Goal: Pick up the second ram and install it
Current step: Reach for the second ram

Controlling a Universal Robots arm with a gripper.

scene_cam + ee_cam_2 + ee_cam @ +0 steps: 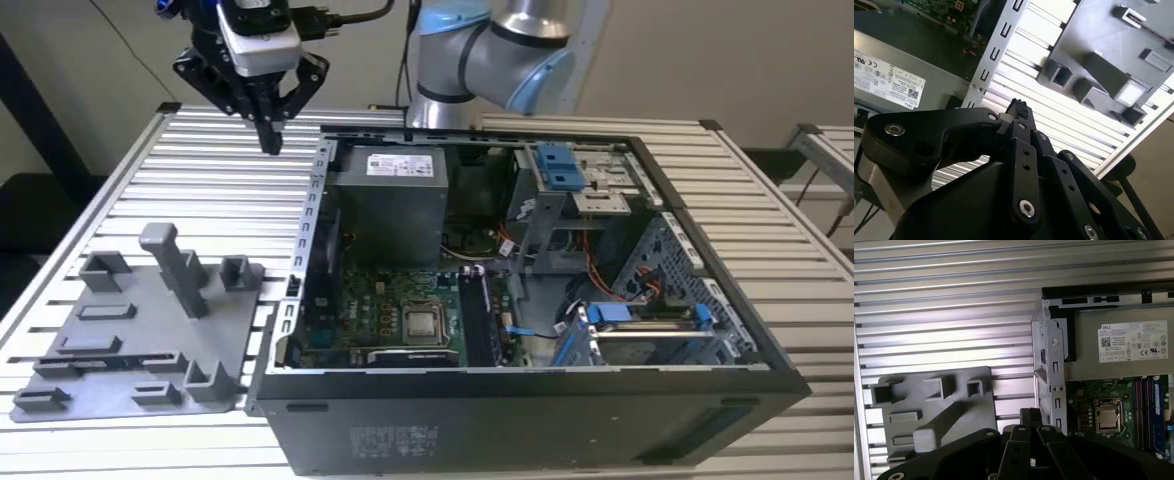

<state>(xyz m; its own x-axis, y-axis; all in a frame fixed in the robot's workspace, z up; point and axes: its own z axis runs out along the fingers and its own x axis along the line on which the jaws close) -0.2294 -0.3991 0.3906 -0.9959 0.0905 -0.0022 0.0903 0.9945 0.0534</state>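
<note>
1. The gripper is seen at the upper left of the exterior view. It is poised above the slatted table, just beside the far corner of the open computer case. Its jaws are drawn together, and nothing is clamped between them.
2. The second ram is judged to be the long, thin dark strip standing on edge in a slot of the grey fixture plate. It sits at the lower left of the exterior view, well apart from the gripper. Its board colour cannot be made out, so this is only a likely reading.
3. The stick is probably kept on edge so that its upper edge can be gripped from above.
4. The case is laid on its side with the open face upward. The motherboard and its memory slots are thus exposed to a downward approach.
5. The arm is folded behind the case at the top centre, and the gripper is pointed straight down.
</note>
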